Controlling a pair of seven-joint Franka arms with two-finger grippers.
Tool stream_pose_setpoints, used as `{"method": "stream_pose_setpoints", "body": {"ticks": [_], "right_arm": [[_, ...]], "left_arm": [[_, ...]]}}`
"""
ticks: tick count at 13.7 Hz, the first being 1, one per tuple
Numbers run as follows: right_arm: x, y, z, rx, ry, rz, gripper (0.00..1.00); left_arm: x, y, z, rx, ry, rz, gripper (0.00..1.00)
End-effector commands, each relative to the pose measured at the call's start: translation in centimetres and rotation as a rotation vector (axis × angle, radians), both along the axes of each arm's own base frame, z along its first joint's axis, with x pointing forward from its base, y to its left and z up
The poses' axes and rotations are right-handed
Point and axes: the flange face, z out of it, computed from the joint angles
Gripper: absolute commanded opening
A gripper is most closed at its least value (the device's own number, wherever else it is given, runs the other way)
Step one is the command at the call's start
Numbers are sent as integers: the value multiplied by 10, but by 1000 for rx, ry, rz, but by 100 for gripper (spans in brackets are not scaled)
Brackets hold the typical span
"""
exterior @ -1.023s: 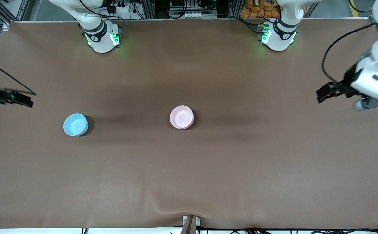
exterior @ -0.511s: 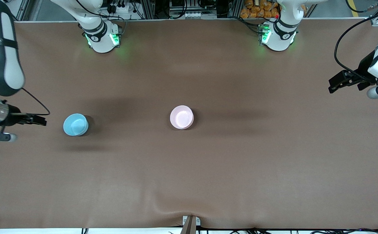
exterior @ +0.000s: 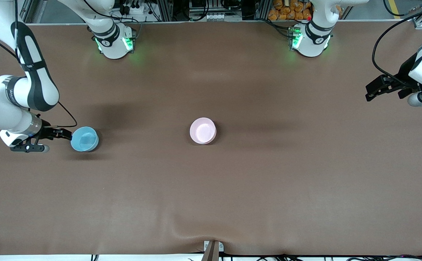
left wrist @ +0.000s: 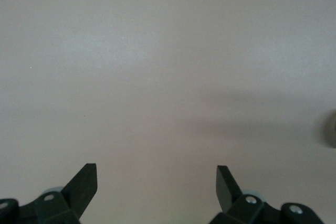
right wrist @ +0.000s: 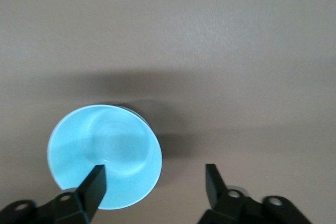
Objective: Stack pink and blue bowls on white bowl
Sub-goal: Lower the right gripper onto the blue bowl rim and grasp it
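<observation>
Right end effector (exterior: 67, 135) is coming down above the blue bowl, fingers apart; left end effector (exterior: 369, 92) waits, spread, over the table edge (exterior: 396, 119)

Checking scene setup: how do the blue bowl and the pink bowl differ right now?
Colour: the blue bowl is sky blue, the pink bowl pale pink.
Place: the blue bowl sits toward the right arm's end of the table; the pink bowl sits mid-table.
Attention: the right gripper is coming down above the blue bowl, fingers apart; no gripper is near the pink bowl, and the left gripper waits open at its own end.
Shared: both upright, round, alike in size.
</observation>
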Motion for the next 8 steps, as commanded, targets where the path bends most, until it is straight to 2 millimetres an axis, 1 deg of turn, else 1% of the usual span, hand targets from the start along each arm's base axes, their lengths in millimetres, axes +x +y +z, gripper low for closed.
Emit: {"method": "stream_pose_setpoints", "body": {"ticks": [1, 3, 5, 7, 8], "right_arm": [[-4, -6, -21, 34, -4, -8, 67], [-6, -14, -38, 39, -5, -4, 55], [-8, -13, -45, 56, 0, -16, 42], [-10, -11, -55, 78, 12, -36, 35], [-10, -12, -57, 78, 9, -39, 30]], "left_arm": [[-9, 1, 6, -13, -2, -14, 100], [-7, 2, 3, -14, 2, -11, 100], [-5, 4, 1, -14, 1, -8, 100], [-3, 1, -2, -14, 2, -13, 100], [-2, 1, -2, -14, 2, -13, 100]]}}
